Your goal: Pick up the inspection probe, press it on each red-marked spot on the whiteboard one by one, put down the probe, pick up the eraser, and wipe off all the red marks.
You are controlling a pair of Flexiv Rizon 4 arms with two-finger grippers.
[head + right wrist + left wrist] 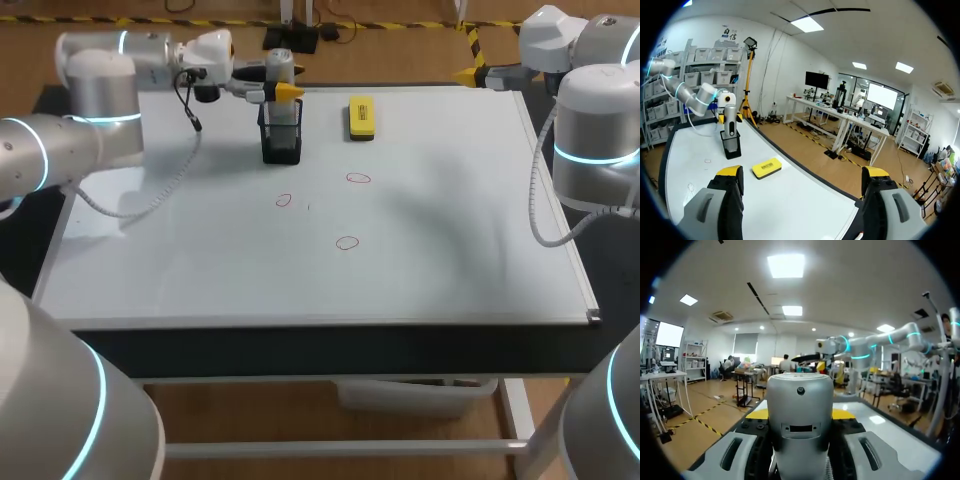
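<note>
Left pincer [283, 92] is at the far side of the whiteboard [450, 250], reaching in sideways, and it looks clenched on the inspection probe [800, 410]: in its own wrist view the silver barrel fills the gap and the dark pads press it from both sides, yellow tips showing just past it. The probe stands upright with its lower end down in the black holder [281, 140], so I judge this to be the pick-up itself, not yet a lift. The grip sits high on the barrel, which makes sense: the holder's walls block anything lower, and a straight upward pull should free it cleanly.

Out front wait three red rings, one [284, 200] near the holder, one [358, 178] to its right, one [347, 242] nearer the robot, all unpressed. The yellow eraser [361, 117] lies flat just beside the holder, untouched, ready for the wiping stage.

Right pincer [802, 175] hangs released, fingers wide apart and grasping nothing, off the board's far right corner, well apart from the marks, leaving the left arm room to work.
</note>
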